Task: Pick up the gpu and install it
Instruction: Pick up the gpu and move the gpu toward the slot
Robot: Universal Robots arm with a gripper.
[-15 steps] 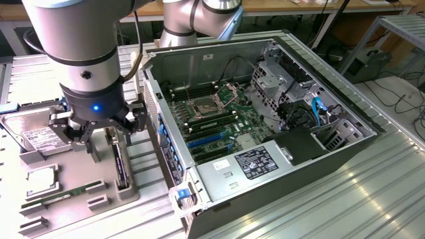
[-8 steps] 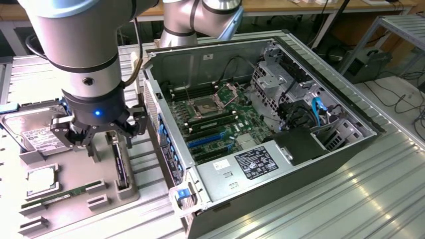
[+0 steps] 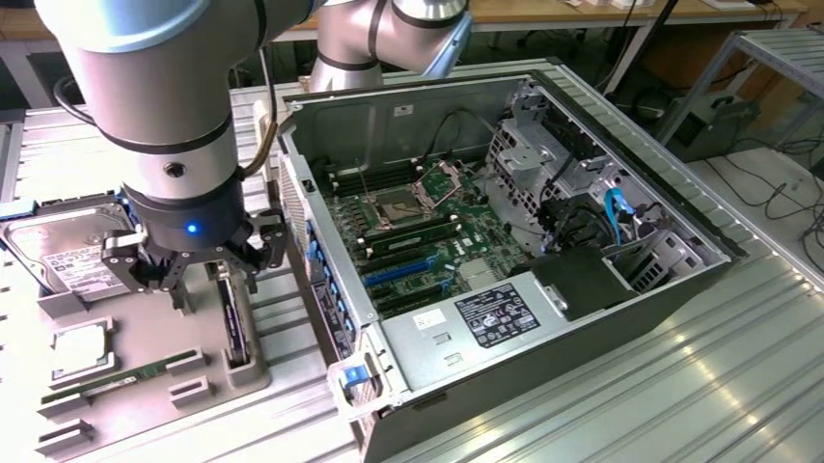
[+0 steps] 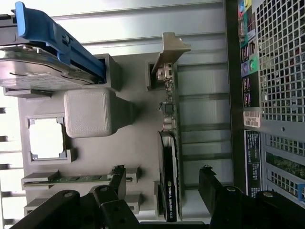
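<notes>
The gpu (image 3: 233, 323) stands on edge in a slot of the grey parts tray (image 3: 154, 333), beside the open computer case (image 3: 515, 241). In the wrist view the gpu (image 4: 169, 143) is a thin dark card with a black cooler and a silvery bracket (image 4: 169, 52) at one end. My gripper (image 3: 193, 275) hangs just above the tray. It is open, and its two black fingers (image 4: 116, 181) stand either side of the card's cooler end without touching it. Seen from the wrist, the gripper (image 4: 162, 180) holds nothing.
The tray also holds a silver hard drive (image 3: 71, 246) with a blue bracket (image 4: 57, 38), a processor (image 4: 46, 138) and a green memory stick (image 3: 110, 378). The case's motherboard (image 3: 412, 231) lies exposed with blue slots (image 3: 397, 272). The case's rear wall (image 4: 276, 95) is close beside the gpu.
</notes>
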